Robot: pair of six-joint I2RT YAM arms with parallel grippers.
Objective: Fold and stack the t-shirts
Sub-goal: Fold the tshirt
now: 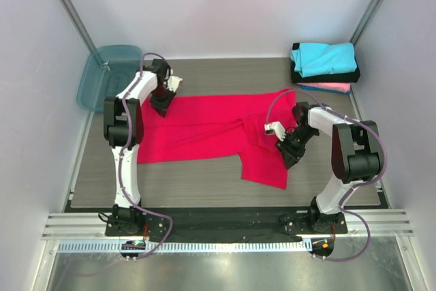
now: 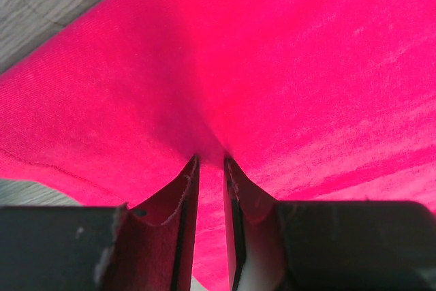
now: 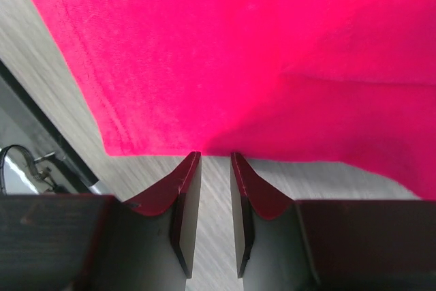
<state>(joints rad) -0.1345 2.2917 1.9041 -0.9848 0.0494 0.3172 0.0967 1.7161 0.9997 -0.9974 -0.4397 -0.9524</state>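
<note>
- Four look finished: the cyan t-shirt (image 1: 323, 58) lies folded on the black t-shirt (image 1: 328, 75), with the pink t-shirt (image 1: 325, 88) and a blue one showing beneath. The stack sits well beyond the right gripper (image 3: 214, 156), toward the far corner.
- The red t-shirt (image 1: 204, 131) is not yet fully folded — it lies folded in half lengthwise and mostly flat between the two grippers, with one flap reaching nearward just beside the right gripper.
- Left gripper (image 2: 210, 159): the jaws are nearly together and cloth puckers into their tips, so I judge it clamped on the red t-shirt near its far-left edge.
- Right gripper: the jaws stand a narrow gap apart at the hem. No cloth is pinched between them.
- Finishing folding the red t-shirt and stacking it are left to do.
</note>
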